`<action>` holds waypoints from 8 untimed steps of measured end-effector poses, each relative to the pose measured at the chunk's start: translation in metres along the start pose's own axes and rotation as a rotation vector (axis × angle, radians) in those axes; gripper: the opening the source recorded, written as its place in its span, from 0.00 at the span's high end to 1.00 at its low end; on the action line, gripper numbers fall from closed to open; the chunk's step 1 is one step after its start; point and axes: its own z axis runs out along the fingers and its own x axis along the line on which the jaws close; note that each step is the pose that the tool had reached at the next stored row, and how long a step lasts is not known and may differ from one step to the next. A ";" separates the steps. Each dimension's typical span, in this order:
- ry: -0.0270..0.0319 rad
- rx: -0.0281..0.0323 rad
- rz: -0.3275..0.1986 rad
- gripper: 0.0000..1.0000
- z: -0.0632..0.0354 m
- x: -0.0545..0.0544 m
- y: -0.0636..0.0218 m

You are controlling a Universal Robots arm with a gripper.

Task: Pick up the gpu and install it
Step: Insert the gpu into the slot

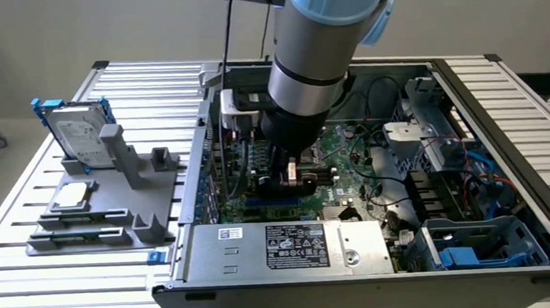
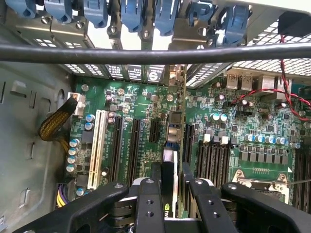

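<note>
In the wrist view the gpu [image 2: 174, 127] shows edge-on, a thin card with a black shroud, standing upright between my gripper's [image 2: 170, 179] black fingers [image 2: 149, 194]. The gripper is shut on it. The card hangs over the green motherboard [image 2: 233, 121], in line with the black expansion slots [image 2: 133, 145], and its far end reaches toward the rear slot openings. Whether its lower edge touches a slot I cannot tell. In the exterior view my gripper [image 1: 291, 178] is down inside the open computer case [image 1: 359, 281], above the motherboard.
A black cable [image 2: 155, 52] crosses in front of the blue slot latches [image 2: 131, 14]. A white slot [image 2: 98, 145] lies beside the black ones. Outside the case, a grey holder [image 1: 98, 222] carries a blue-framed hard drive [image 1: 78, 134] and a small silver chip [image 1: 74, 195]. The power supply [image 1: 290, 245] sits at the case's near edge in the exterior view.
</note>
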 end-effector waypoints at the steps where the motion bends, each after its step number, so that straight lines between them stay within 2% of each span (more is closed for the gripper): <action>1: 0.0000 -0.0001 0.000 0.73 0.0002 0.000 -0.0002; 8: -0.0001 -0.0012 0.000 0.73 0.0022 0.000 -0.0011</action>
